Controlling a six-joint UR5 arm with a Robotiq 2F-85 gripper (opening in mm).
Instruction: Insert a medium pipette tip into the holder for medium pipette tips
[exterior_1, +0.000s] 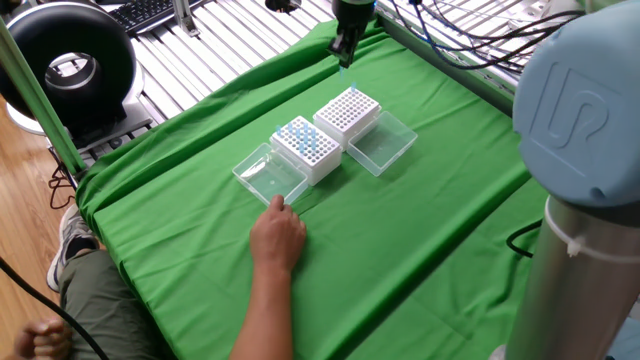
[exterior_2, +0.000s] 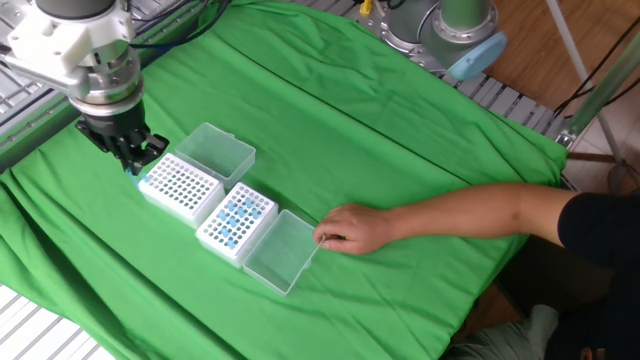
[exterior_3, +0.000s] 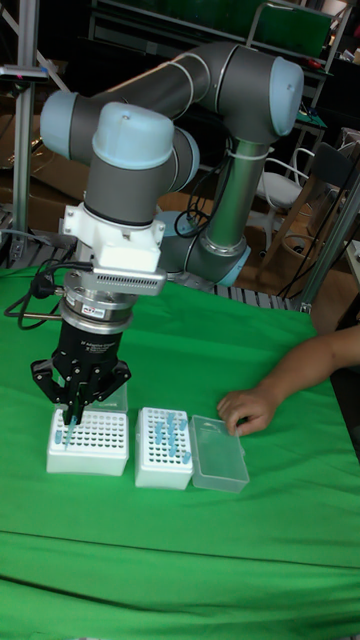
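My gripper (exterior_2: 131, 162) hangs over the far left corner of the white holder (exterior_2: 182, 187), a rack of open holes. Its fingers are shut on a thin medium pipette tip (exterior_1: 342, 68) with a blue end that points down. The tall fixed view shows the gripper (exterior_3: 71, 418) just above the holder (exterior_3: 90, 438), at its left column. Beside the holder stands a second rack partly filled with blue-topped tips (exterior_1: 305, 143), also visible as the tip rack (exterior_3: 163, 440).
A clear lid (exterior_2: 216, 150) lies behind the holder. Another clear lid (exterior_2: 283, 250) lies beside the tip rack, and a person's hand (exterior_2: 350, 228) rests against it. Green cloth (exterior_1: 430, 230) covers the table. My arm's base (exterior_2: 455, 40) stands at the far side.
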